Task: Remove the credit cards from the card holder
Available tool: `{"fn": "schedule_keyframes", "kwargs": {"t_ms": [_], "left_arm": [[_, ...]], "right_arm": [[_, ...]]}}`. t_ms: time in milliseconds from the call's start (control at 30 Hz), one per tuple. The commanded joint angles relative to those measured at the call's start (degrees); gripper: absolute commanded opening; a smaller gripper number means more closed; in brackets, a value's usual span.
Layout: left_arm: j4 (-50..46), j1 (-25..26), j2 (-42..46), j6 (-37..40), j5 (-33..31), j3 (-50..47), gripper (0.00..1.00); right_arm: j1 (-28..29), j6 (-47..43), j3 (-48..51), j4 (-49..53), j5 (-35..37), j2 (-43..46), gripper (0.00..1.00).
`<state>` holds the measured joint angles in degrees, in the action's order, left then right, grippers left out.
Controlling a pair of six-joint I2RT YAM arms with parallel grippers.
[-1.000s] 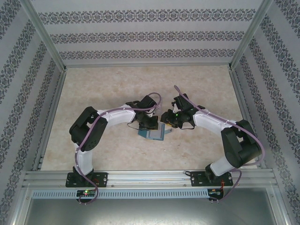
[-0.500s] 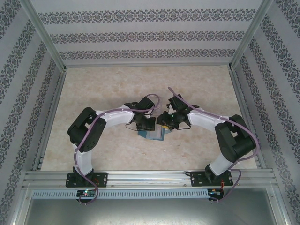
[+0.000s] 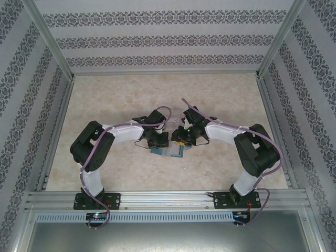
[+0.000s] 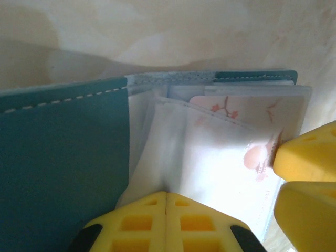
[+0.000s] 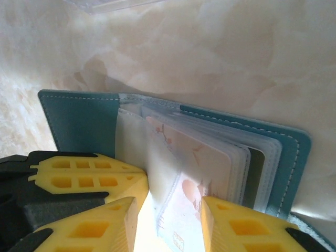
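At the middle of the worktop (image 3: pixel 126 100) the card holder (image 3: pixel 169 151) lies open like a book between both arms. The left hand (image 4: pixel 166 198) is clenched on one of its clear sleeves. The right hand (image 5: pixel 169 210) is released, its fingers straddling the sleeve that holds the pale card (image 5: pixel 195 168). One card looks out already, in the clear tray behind the holder, so I judge some of the pulling is done.

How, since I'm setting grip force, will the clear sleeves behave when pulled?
Probably floppy: the clear sleeves crease and bow near the left hand. Likely slippery: they look glossy. The pale card inside looks flat, so likely stiffer.
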<state>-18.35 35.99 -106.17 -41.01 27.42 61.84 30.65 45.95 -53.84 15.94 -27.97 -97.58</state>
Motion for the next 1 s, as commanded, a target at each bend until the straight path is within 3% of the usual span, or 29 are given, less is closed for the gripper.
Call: {"fn": "schedule_keyframes", "kwargs": {"t_ms": [0,267,533,733,967], "left_arm": [[5.06,-1.3,1.35,-3.06,3.62,-2.87,0.04],[14.78,-3.35,1.67,-8.12,9.34,-8.06,0.04],[18.77,-4.34,2.24,-10.26,11.58,-10.29,0.04],[19.4,-6.03,7.4,-11.06,11.77,-11.66,0.07],[13.52,-8.74,16.04,-8.88,10.34,-11.53,0.08]], "right_arm": [[1.13,-0.12,-0.49,-0.52,-0.95,-1.12,0.38],[1.66,0.73,-0.6,-1.33,-0.86,-2.04,0.38],[2.26,2.32,-0.63,-3.99,-1.96,-2.26,0.35],[2.49,3.34,-1.33,-5.34,-2.9,-3.2,0.35],[3.79,3.96,-3.33,-5.4,-3.48,-3.57,0.35]]}}
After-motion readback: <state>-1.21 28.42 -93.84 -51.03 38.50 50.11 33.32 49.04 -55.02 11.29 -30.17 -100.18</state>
